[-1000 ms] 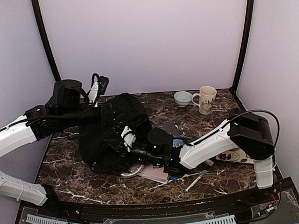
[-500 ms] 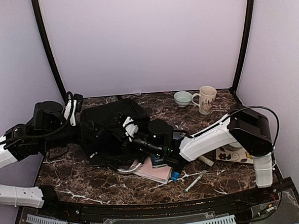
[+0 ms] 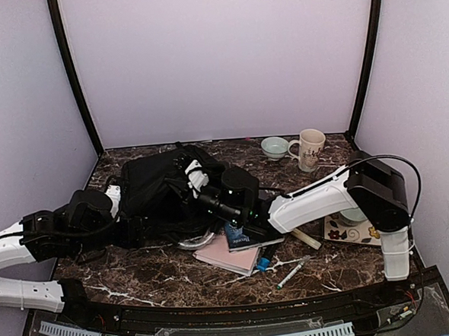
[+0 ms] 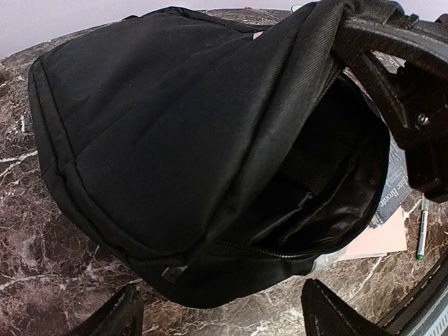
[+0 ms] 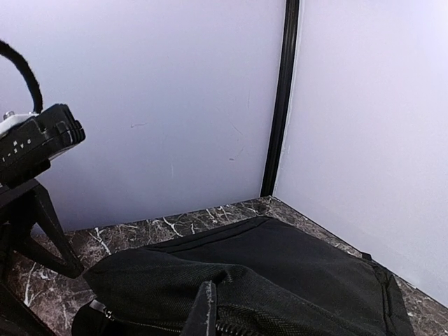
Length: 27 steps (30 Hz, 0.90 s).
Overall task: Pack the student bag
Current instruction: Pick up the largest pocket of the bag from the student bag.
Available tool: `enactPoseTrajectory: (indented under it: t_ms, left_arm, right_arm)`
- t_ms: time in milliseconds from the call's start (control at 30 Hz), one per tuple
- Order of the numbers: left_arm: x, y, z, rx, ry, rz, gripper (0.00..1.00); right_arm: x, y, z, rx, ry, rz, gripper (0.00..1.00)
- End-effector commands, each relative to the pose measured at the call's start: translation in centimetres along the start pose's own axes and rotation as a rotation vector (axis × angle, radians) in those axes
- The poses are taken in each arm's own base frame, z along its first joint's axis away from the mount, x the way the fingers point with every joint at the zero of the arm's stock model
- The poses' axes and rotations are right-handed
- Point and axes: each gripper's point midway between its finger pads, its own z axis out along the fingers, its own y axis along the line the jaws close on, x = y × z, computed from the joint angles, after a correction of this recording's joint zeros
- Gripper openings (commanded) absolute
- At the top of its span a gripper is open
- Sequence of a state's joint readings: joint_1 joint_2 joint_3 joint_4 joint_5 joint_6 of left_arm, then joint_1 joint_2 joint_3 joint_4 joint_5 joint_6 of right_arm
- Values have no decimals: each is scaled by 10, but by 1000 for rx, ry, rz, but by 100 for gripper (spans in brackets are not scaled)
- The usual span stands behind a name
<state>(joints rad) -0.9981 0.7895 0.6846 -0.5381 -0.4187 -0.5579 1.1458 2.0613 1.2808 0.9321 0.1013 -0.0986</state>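
The student bag [image 3: 153, 189] is a large black fabric bag lying at the left middle of the table. Its mouth [image 4: 329, 175] gapes toward the right and shows a dark lining. My right gripper [image 3: 192, 173] is shut on the bag's upper rim and holds it up. In the right wrist view one fingertip [image 5: 208, 310] presses into the woven fabric of the bag [image 5: 294, 273]. My left gripper [image 4: 222, 320] is open, low over the marble just short of the bag's near edge [image 4: 210, 280], holding nothing. From above it [image 3: 131, 229] sits at the bag's front left.
A dark-covered book [image 3: 242, 235] lies on a pink notebook [image 3: 228, 257] just right of the bag's mouth. A pen [image 3: 292, 273], a small blue piece [image 3: 261, 264] and a cream stick [image 3: 305, 239] lie nearby. A mug [image 3: 311, 147] and bowl [image 3: 274, 146] stand at the back, a plate [image 3: 350, 233] on the right.
My left gripper let go of the bag, opened, and dropped from high at the back to low at the front left. The bag settled; the right gripper moved back with the rim.
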Motion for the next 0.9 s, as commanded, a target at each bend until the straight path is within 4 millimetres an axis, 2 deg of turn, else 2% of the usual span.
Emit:
enactPoseTrajectory:
  t_ms: [0, 167, 333, 533, 600, 733, 867]
  left_arm:
    - [-7, 9, -1, -26, -83, -17, 78]
    - [-9, 14, 2, -32, -160, -21, 70]
    - [-3, 20, 12, -72, -169, -9, 64]
    - [-10, 10, 19, -39, -210, 3, 53]
    - [-9, 14, 22, -65, -207, 2, 51]
    - [-8, 19, 27, -83, -211, -11, 38]
    - [-7, 26, 31, -93, -205, -34, 38]
  right_arm:
    - [-71, -13, -5, 17, -152, 30, 0]
    - [-71, -11, -12, 2, -163, 51, 0]
    - [-69, -10, -13, -5, -165, 60, 0]
    - [-67, -8, -16, -14, -168, 65, 0]
    - [-68, -9, -18, -15, -171, 68, 0]
    - [-70, -7, -22, -27, -178, 76, 0]
    - [-70, -5, -26, -39, -174, 84, 0]
